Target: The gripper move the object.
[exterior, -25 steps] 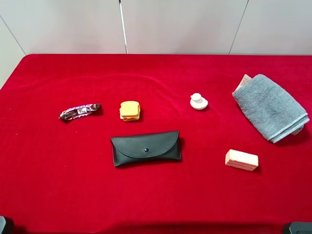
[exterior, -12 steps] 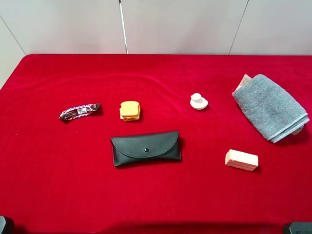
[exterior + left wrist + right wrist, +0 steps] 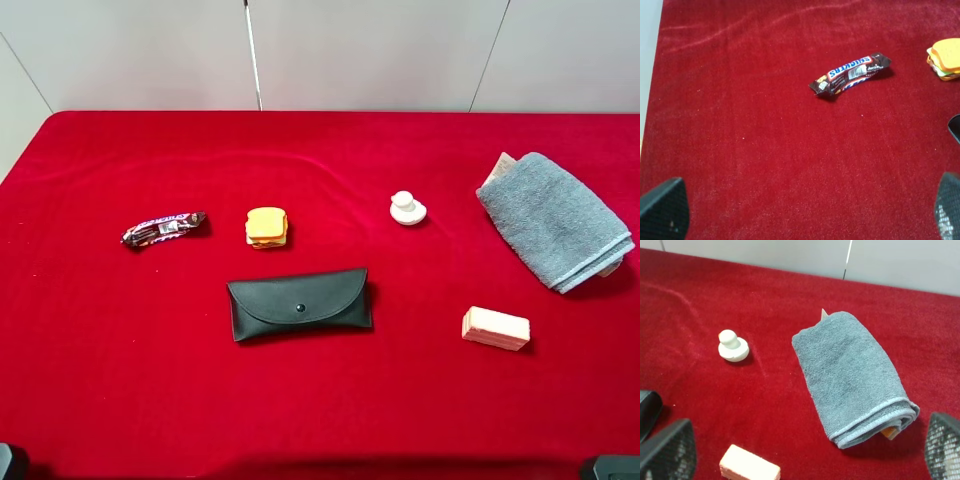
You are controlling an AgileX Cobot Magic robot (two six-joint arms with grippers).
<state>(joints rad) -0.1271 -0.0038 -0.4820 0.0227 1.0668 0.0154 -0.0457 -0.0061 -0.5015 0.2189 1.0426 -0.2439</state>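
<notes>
The object, a folded grey terry towel [image 3: 555,220] with a pale edge stripe, lies at the right side of the red table. It also shows in the right wrist view [image 3: 852,377], with a tan tag [image 3: 890,432] peeking out of its rolled end. My right gripper [image 3: 805,450] is open and empty, with its fingertips [image 3: 667,450] wide apart, held back from the towel and apart from it. My left gripper [image 3: 805,212] is open and empty over bare red cloth, far from the towel. The exterior view shows only dark corners of the arms at the bottom edge.
A flat black snap pouch [image 3: 300,303] lies mid-table. A Snickers bar [image 3: 164,228] [image 3: 852,75] and a toy sandwich [image 3: 267,227] [image 3: 946,57] lie to the left. A small white knob-shaped piece [image 3: 407,208] [image 3: 733,346] and a pale pink block [image 3: 496,328] [image 3: 749,467] lie near the towel.
</notes>
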